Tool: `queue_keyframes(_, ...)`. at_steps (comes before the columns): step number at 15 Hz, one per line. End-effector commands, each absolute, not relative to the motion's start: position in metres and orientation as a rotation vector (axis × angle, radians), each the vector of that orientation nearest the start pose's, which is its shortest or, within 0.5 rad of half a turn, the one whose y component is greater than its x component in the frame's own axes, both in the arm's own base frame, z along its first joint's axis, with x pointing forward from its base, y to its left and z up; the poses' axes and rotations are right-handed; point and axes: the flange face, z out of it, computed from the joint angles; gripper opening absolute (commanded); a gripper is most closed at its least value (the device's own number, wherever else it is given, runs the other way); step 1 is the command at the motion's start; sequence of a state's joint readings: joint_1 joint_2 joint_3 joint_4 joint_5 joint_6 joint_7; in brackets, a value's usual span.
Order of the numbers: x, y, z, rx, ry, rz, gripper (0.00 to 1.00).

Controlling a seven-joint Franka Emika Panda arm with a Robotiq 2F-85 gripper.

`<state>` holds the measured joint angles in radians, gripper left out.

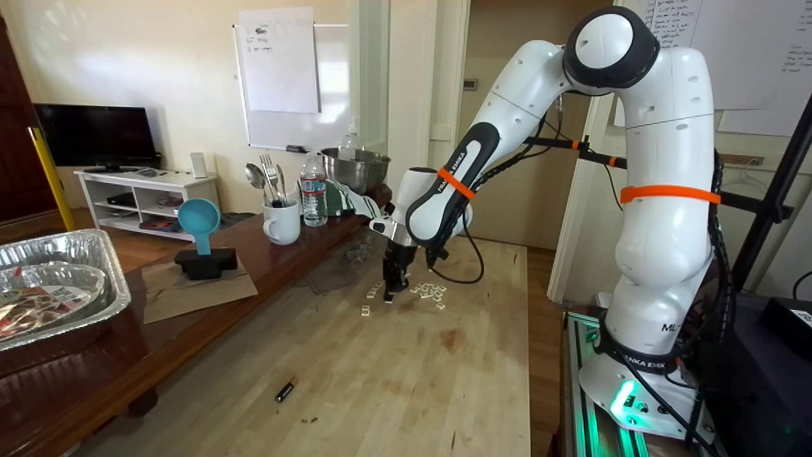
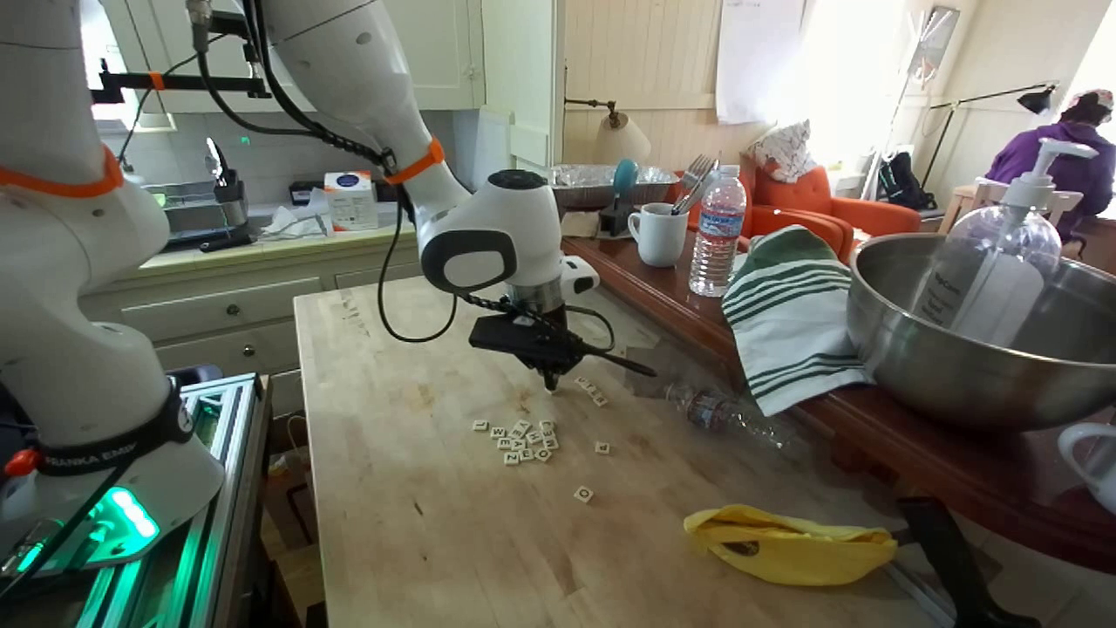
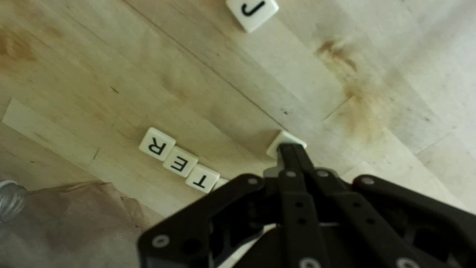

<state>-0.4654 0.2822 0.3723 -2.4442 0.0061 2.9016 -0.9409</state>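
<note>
My black gripper (image 3: 291,147) points down at the wooden table with its two fingers together. Its tips cover part of a white letter tile (image 3: 285,137), whose letter is hidden. I cannot tell whether the tips touch it or sit just above it. Beside it, a row of tiles shows R (image 3: 157,143), E (image 3: 180,161) and T (image 3: 202,178), with another partly hidden by the gripper. A J tile (image 3: 253,13) lies apart at the top edge. The gripper also shows in both exterior views (image 1: 389,297) (image 2: 551,382), near a cluster of several tiles (image 2: 526,440).
Loose tiles, one an O (image 2: 583,494), lie beside the cluster. A clear bottle (image 2: 719,408) lies near brown paper (image 3: 85,223). A yellow banana-shaped item (image 2: 789,545) and a battery (image 1: 286,390) are on the table. A raised dark wooden ledge holds a mug (image 1: 281,223) and steel bowl (image 2: 976,366).
</note>
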Motion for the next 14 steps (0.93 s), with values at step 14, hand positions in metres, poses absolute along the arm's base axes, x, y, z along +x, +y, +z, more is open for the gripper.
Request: queue_keyframes(14, 0.483, -0.043, 0.241, -2.985, -0.477, -0.42, 0.0)
